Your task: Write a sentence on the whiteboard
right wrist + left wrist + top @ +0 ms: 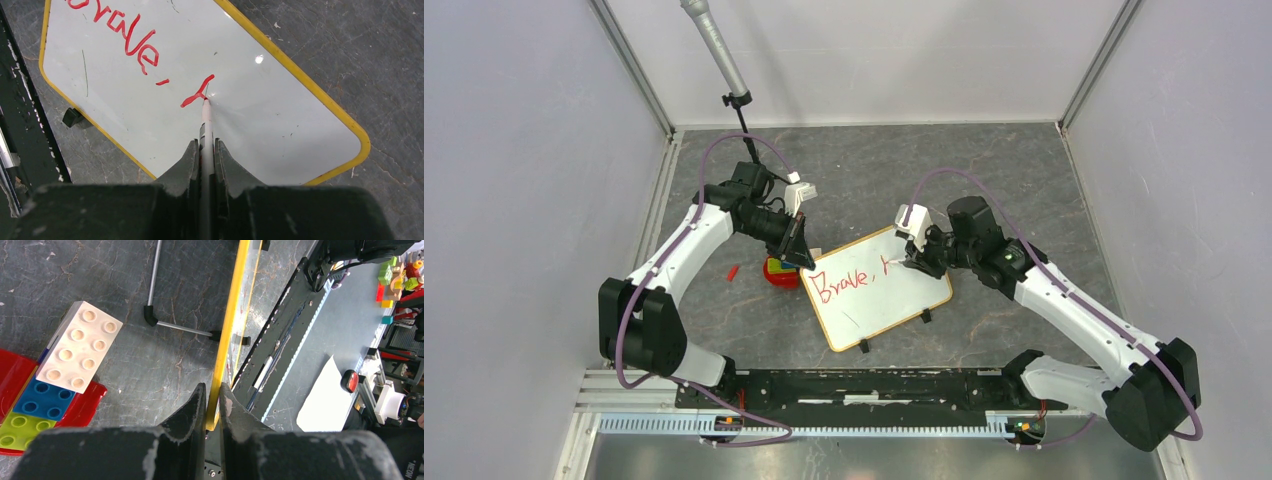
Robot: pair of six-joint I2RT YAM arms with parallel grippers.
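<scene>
The whiteboard (894, 300), white with a yellow-orange frame, lies tilted on the grey table between both arms. Red lettering of the sentence (842, 283) reads "Brave," with one more letter begun (198, 92). My left gripper (802, 255) is shut on the whiteboard's frame edge (229, 320) at its left corner, with the jaws pinching the thin yellow rim (213, 392). My right gripper (206, 146) is shut on a white marker pen (206, 125). The pen's red tip touches the board beside the middle of the new stroke. In the top view the right gripper (917, 262) hovers over the board's upper right part.
A red tray (781, 272) with stacked toy bricks (75, 352) sits just left of the board. A small red cap (733, 271) lies further left. A grey and black pole (721, 60) rises at the back left. A black rail (874, 385) runs along the near edge.
</scene>
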